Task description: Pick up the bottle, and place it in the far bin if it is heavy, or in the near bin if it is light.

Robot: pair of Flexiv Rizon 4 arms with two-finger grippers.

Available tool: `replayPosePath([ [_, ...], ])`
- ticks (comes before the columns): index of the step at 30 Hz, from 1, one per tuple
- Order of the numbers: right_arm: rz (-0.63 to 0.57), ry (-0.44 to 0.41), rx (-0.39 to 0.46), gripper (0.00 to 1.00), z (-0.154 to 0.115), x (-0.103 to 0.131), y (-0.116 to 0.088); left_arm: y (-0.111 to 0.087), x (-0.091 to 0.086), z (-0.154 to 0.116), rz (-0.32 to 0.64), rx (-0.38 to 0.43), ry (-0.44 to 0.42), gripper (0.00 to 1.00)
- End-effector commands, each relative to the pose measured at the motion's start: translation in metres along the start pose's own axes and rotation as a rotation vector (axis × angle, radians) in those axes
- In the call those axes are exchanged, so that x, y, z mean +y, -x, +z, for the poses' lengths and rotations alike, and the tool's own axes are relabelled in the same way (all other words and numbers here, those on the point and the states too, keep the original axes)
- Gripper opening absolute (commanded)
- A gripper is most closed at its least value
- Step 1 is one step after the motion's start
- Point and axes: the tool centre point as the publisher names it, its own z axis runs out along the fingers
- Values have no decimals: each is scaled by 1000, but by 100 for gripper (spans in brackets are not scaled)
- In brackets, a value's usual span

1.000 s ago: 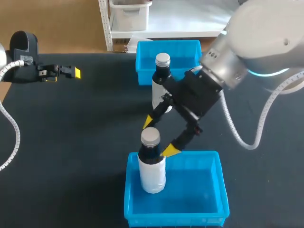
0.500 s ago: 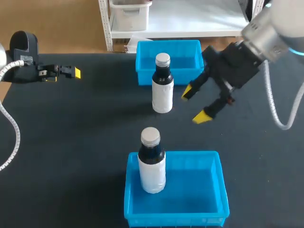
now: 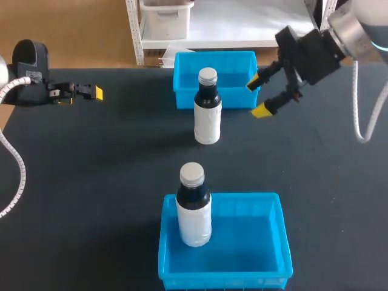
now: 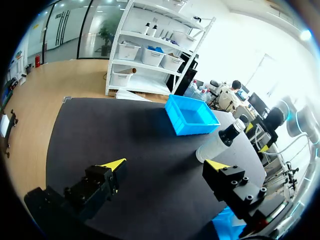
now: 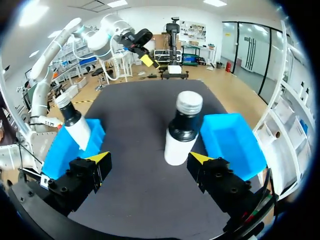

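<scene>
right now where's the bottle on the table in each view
Head: bottle near the middle, just this side of the far bin.
Left wrist: bottle ahead of the left claw, beside the far bin.
Right wrist: bottle straight ahead of the right claw, far bin beside it.
Shared landmark: far bin.

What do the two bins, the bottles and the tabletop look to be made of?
Table: matt black, perhaps a mat or cloth; cannot tell. Far bin and near bin: glossy blue moulded plastic, by the sheen and thin rimmed walls. Loose bottle and binned bottle: probably plastic, white sleeve, dark neck; dull silver caps could be metal or plastic.
</scene>
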Motion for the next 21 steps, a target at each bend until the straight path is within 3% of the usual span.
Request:
replayPosePath([
  [1, 18, 0, -1, 100, 16, -31, 8, 0, 0, 0, 0, 0, 0, 100],
  [9, 121, -32, -71, 100, 38, -44, 15, 0, 0, 0, 0, 0, 0, 100],
  [21, 86, -10, -113, 100, 58, -48, 32, 0, 0, 0, 0, 0, 0, 100],
])
